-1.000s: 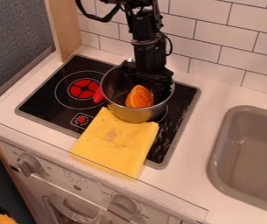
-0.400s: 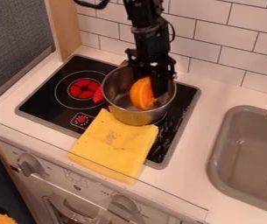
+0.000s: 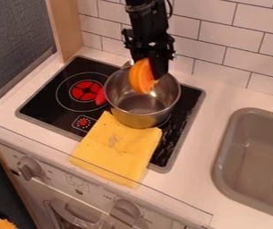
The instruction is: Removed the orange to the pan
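In the camera view, locate the gripper [image 3: 150, 73] above the far side of the steel pot [image 3: 137, 119], with the orange [image 3: 141, 77] clamped between its fingers. The orange is tilted, its rounded side facing left, and its lower end hangs over the pot's opening. The pot stands upright on the black cooktop [image 3: 60, 85]; the yellow cloth [image 3: 116, 150] lies at its near side, and a red item [image 3: 100, 97] sits just beside its left wall. Treat the step in hand as taking the orange out of the pot: the grip is made, but the removal is judged incomplete until you carry the piece past the rim and release it. Raise the gripper straight up first, and confirm that the orange's lower end clears the rim before you command any sideways travel. A low traverse could catch the rim, drag the pot or twist the orange loose. Maintain steady, moderate pressure; the flesh is likely to slip if held loosely. Select a stable set-down place away from the pot, lower until the orange is supported, then open the fingers and withdraw upward.
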Available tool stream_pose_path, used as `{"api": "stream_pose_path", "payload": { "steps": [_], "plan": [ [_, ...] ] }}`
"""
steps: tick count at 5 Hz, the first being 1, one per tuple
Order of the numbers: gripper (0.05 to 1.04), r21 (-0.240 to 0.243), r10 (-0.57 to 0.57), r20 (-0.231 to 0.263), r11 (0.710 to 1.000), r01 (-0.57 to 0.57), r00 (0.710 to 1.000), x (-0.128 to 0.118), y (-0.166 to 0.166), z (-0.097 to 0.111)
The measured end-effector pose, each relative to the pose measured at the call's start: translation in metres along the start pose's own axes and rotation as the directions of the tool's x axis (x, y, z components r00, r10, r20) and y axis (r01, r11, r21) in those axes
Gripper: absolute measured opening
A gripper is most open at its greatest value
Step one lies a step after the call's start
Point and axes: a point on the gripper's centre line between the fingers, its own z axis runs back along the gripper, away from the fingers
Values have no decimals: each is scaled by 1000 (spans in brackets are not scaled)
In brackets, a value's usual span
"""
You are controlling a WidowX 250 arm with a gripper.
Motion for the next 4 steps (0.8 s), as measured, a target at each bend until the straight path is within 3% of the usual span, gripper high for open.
{"api": "stream_pose_path", "payload": {
  "steps": [1, 2, 3, 4],
  "plan": [
    [465, 31, 36, 52, 999, -38, 998, -6, 18, 27],
    [465, 99, 133, 87, 985, -141, 987, -31, 61, 49],
    [465, 130, 224, 113, 963, -238, 968, -61, 102, 56],
    [465, 181, 236, 143, 949, -260, 961, -81, 141, 48]
  ]
}}
